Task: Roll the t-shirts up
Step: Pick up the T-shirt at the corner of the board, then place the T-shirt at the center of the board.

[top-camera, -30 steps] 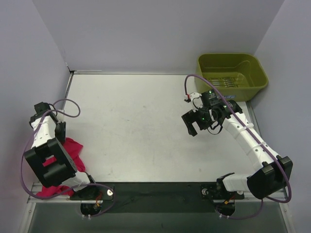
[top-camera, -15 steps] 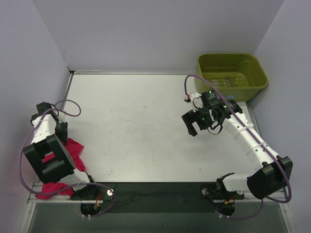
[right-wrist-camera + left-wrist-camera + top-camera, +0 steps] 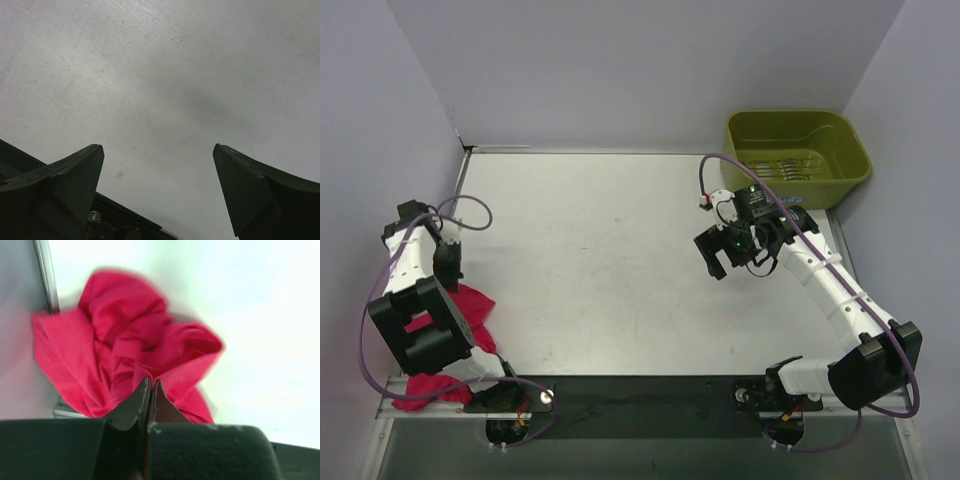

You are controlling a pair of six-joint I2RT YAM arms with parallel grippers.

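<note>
A crumpled magenta-red t-shirt (image 3: 470,306) lies bunched at the table's near left corner, partly under the left arm, with part of it hanging over the front edge. In the left wrist view the t-shirt (image 3: 125,335) fills the middle. My left gripper (image 3: 150,382) is shut, its tips pinching a raised fold of the cloth. From above, the left gripper (image 3: 449,280) points down at the shirt's upper edge. My right gripper (image 3: 715,256) hovers right of centre, wide open. Only bare table shows between the right gripper's (image 3: 157,147) fingers.
An olive-green plastic tub (image 3: 790,118) stands at the back right corner. Walls close in the table on the left, back and right. A metal rail (image 3: 46,275) runs along the left edge beside the shirt.
My left gripper has closed from half open onto the shirt's fold, and the left wrist has shifted slightly. The right arm has stayed still.
</note>
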